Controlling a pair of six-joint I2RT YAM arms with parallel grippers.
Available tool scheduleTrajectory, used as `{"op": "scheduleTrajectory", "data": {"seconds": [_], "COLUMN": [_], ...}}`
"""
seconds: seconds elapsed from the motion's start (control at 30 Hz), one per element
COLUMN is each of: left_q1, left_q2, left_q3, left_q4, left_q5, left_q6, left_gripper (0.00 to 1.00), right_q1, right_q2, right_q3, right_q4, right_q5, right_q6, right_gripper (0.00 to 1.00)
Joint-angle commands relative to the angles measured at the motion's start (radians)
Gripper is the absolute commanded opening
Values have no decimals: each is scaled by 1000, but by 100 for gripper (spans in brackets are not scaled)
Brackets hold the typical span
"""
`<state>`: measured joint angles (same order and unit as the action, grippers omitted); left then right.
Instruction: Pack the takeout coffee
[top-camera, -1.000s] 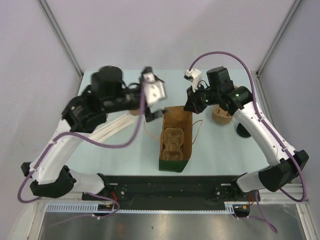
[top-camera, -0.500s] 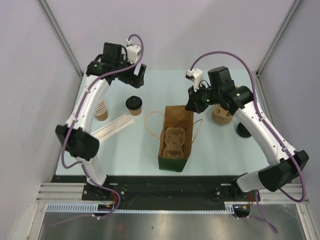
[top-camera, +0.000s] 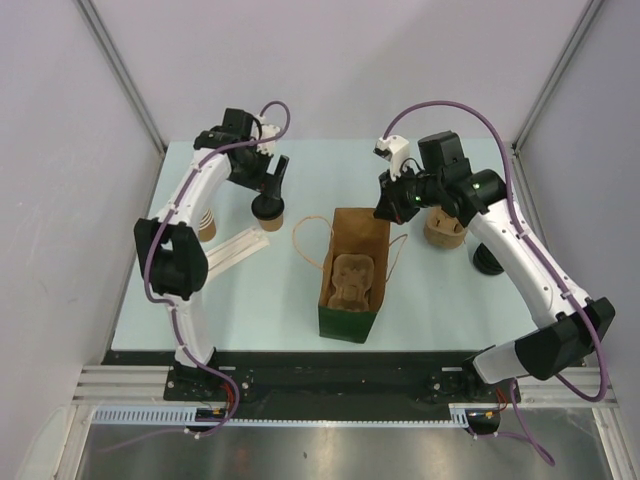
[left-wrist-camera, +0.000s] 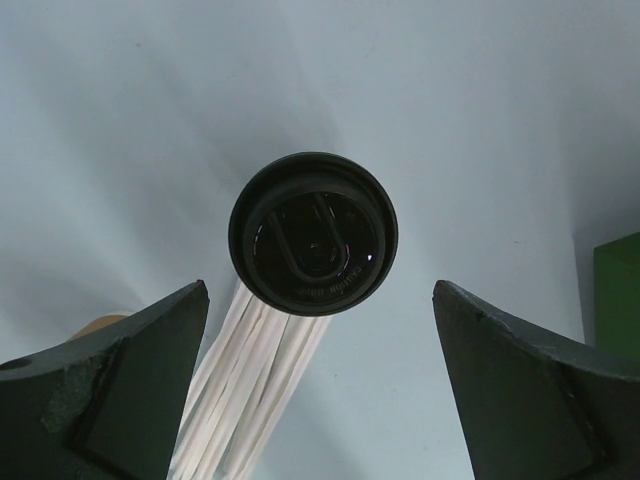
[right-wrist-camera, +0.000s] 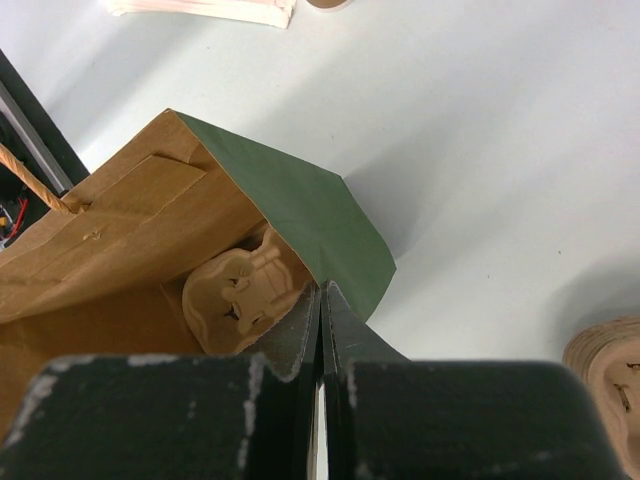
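Coffee (left-wrist-camera: 313, 233) stands on the bench (top-camera: 450, 290) beside the green bag (right-wrist-camera: 300, 215) (black lid on); we see the left hand (top-camera: 272, 185) spread wide above it, empty, the right hand (right-wrist-camera: 320, 300) pinched on the bag's rim.

Both arms, the left arm (top-camera: 192, 200) and the right arm (top-camera: 530, 262), are built of slim white links joined by chunky black joint housings. A purple cable (top-camera: 440, 104) trails along each one, with a small white camera block (top-camera: 390, 149) mounted by the wrist. Tiny green lights (top-camera: 472, 185) glow on the right arm's black forearm housing, and the fingers (left-wrist-camera: 110, 390) are matte black wedges with pale, scuffed, chipped edges.
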<state>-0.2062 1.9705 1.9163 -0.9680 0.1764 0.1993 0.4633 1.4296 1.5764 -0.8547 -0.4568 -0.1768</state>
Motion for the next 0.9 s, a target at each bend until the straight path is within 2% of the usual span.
{"op": "scheduleTrajectory", "data": {"seconds": [0.0,0.53,0.87], "left_q1": [5,16,30], "left_q2": [28,79,110], "left_q3": [-17,-72,-42], "left_q4": [8,69,80], "left_q5": [48,-11,-11], "left_q6": [-29,-26,-26], "left_gripper": [99,99,100], "right_q1": [-9,-15,-17], "right_q2": [3,22,34], "right_q3": [17,23,25], "right_q4": [19,16,20], "right_q5": [4,-8,-14], "right_q6": [-9,-9,-6], "right_gripper": [0,0,0]}}
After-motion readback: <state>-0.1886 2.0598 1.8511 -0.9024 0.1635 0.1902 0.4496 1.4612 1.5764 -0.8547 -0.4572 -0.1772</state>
